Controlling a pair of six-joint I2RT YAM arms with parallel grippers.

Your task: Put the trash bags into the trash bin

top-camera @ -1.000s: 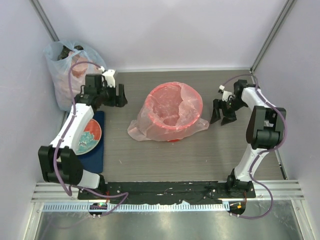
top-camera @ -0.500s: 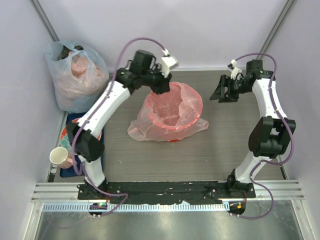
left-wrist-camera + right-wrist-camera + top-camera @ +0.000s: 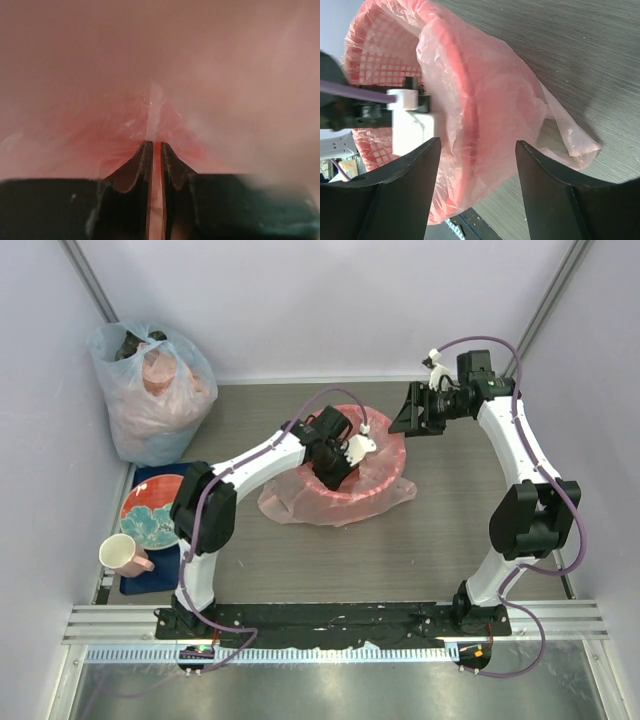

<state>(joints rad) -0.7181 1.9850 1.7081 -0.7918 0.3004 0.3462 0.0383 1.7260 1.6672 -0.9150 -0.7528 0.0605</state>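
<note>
Top view first: left gripper (image 3: 335,468) sits down inside the round bright-red lattice plastic basket (image 3: 378,478). The pale-pink translucent plastic bag (image 3: 290,502) is draped over the rim all around it, with its skirt spilling onto the table (image 3: 450,530). Right gripper (image 3: 412,412) hovers just off the far-right rim, jaws apart, empty. Left wrist: fingers (image 3: 142,165) nearly together, apparently pinching a fold of bag film dead ahead. Right wrist: fingers (image 3: 405,195) wide apart, bag-covered rim between and beyond them. Judgement: partly done; the outside film needs stuffing in.
</note>
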